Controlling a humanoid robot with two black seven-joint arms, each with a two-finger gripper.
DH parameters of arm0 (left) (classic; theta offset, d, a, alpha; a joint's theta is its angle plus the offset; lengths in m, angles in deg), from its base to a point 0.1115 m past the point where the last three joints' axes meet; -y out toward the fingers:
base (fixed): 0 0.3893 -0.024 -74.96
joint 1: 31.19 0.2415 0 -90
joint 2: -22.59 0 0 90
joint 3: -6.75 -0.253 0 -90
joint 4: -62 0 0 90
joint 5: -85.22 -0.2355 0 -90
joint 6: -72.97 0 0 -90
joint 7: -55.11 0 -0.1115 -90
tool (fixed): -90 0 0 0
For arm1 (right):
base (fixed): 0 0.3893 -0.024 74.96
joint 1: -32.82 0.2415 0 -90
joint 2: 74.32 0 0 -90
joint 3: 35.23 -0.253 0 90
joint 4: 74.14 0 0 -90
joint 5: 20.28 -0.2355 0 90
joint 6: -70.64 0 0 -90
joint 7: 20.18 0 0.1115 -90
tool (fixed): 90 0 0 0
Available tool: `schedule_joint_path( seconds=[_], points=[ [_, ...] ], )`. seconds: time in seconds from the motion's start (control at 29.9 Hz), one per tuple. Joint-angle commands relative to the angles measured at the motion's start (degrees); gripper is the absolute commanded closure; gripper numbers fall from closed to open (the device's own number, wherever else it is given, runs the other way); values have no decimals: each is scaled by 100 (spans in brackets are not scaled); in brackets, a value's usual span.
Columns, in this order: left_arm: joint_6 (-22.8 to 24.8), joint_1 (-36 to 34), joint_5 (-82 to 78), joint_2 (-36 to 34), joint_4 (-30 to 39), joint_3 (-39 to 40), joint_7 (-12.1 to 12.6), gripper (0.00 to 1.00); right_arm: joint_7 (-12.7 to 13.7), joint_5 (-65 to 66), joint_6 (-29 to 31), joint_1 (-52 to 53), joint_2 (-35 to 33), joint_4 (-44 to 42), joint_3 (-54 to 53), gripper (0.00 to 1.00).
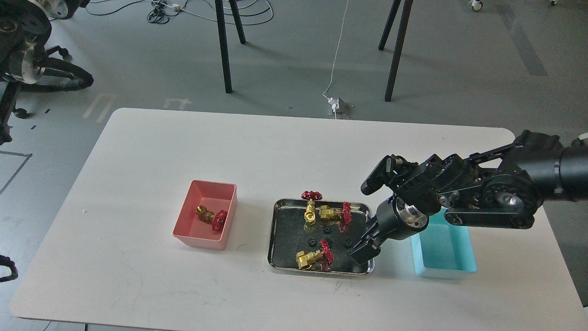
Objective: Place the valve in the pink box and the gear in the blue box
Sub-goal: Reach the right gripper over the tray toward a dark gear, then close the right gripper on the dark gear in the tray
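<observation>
One valve (211,217) lies in the pink box (185,230) at left. Three more valves lie in the steel tray (275,230): two at the back (311,208) (334,213) and one at the front (313,257). Small black gears (326,228) (311,241) (347,242) lie between them. My right gripper (363,250) points down over the tray's front right corner, just right of the nearest gear; its fingers are dark and cannot be told apart. The blue box (452,262) stands at right, partly behind my right arm, and what shows of it looks empty. My left gripper is out of view.
Part of my left arm (25,59) shows at the top left, off the table. My right arm (487,197) stretches across the table's right side above the blue box. Chair and stand legs are on the floor beyond the table's far edge.
</observation>
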Motion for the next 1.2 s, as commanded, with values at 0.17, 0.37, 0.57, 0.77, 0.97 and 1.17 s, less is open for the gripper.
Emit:
schedule_joint_path(
  seconds=[0.17,0.37,0.57,0.77,0.97,1.17],
  points=[
    [-29,-82,-2,-10,1,2,0,3,1,2,-8,-491,811,-955,46,2],
    [-20,-126,-2,-10,1,2,0,3,1,-7,-26,-614,1128,-1307,54,4],
    [-20,-161,-2,-10,1,2,-9,3,-26,20,-26,-596,1155,-1360,72,13],
    [-20,-161,-2,-10,1,2,-9,3,-219,345,-35,-509,1190,-1325,309,15],
    [-20,-170,-2,-19,1,2,-18,3,-237,354,-43,-517,1251,-1395,344,15],
    [-20,-170,-2,-27,-8,2,-18,3,-246,362,-61,-544,1401,-1597,344,18]
  ],
)
